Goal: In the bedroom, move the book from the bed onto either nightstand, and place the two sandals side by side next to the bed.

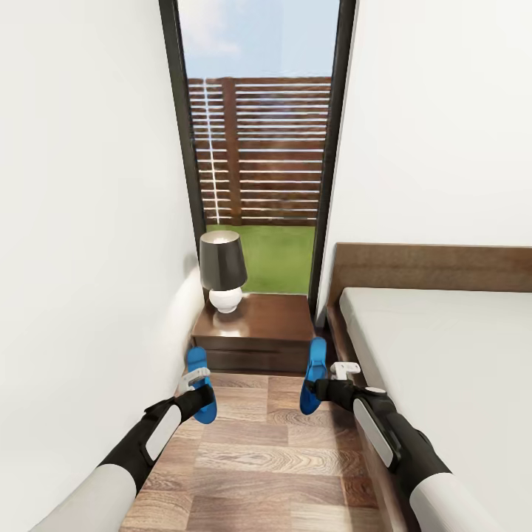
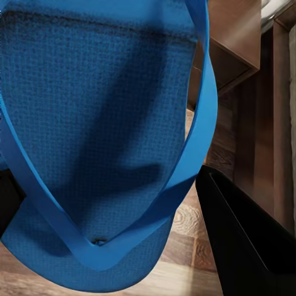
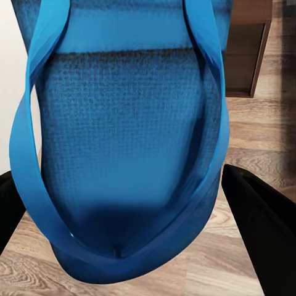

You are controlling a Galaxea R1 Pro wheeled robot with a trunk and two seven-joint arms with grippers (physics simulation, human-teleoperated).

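Observation:
I hold two bright blue sandals over the wood floor in front of the nightstand (image 1: 255,329). My left gripper (image 1: 195,386) is shut on the left sandal (image 1: 200,403), which fills the left wrist view as a sandal (image 2: 98,123) between the dark fingers (image 2: 246,234). My right gripper (image 1: 322,386) is shut on the right sandal (image 1: 315,369), seen close as a sandal (image 3: 123,142) in the right wrist view, hard by the bed (image 1: 443,355) frame. The sandals are about a nightstand's width apart. The book is out of view.
A black-shaded lamp (image 1: 223,270) with a white base stands on the nightstand's left half. Behind it is a tall black-framed window (image 1: 258,148). A white wall (image 1: 81,258) closes the left side, leaving a narrow strip of plank floor (image 1: 266,458) between wall and bed.

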